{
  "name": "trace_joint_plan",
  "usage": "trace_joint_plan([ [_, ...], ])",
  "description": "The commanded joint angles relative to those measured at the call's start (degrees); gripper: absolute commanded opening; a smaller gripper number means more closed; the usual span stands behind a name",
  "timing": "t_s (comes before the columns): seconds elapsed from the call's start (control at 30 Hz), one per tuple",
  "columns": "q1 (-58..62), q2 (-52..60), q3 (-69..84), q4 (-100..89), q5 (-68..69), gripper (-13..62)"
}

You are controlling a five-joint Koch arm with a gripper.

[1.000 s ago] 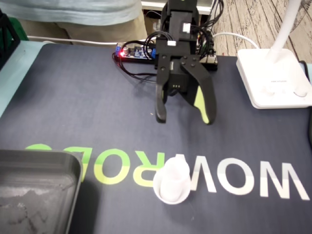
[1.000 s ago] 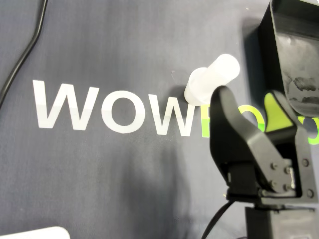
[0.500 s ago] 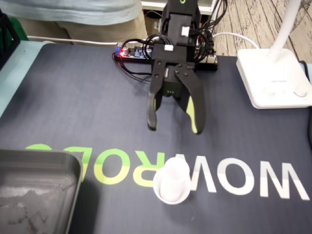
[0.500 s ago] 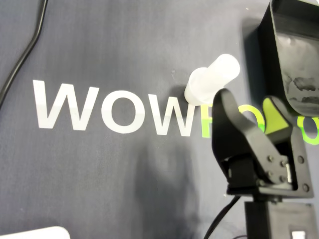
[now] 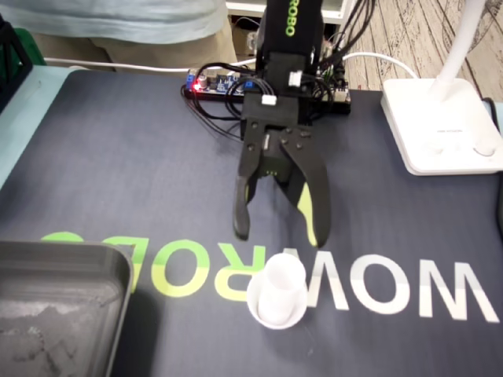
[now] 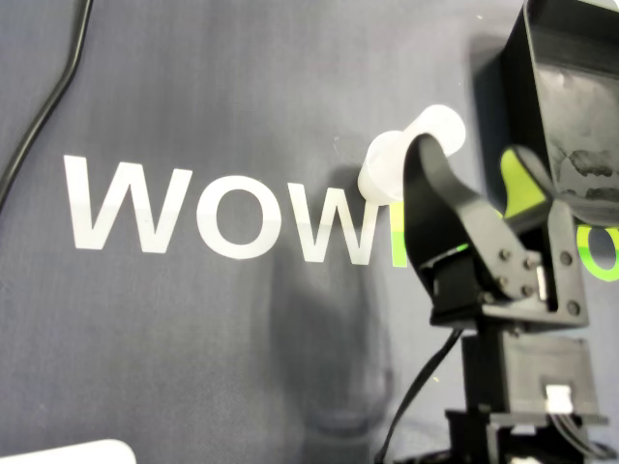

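Fixed view: gripper wide open, holding nothing, so white cup can fit between fingers. White cup stands just past fingertips, not touching.

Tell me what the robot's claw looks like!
The gripper is black plastic with two long, curved fingers; one finger has a lime-green inner pad. The arm above is black too, with green lettering reading ROBO on it. Black cables bunch behind it.

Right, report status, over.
Jaws open, hovering close to white cup. Cup upright on mat, ungripped. Nothing between them; tray off to the side.
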Motion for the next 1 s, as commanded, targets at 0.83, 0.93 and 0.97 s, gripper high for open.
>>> trace_joint_plan([
  [0.83,-2.2,-16.2,-11.3,-4.7,-0.8,32.3],
  [0.93,-2.4,-17.8,-12.5,-4.7,-0.8,31.6],
  [0.97,-2.4,-18.0,-12.7,-4.7,-0.9,30.8],
])
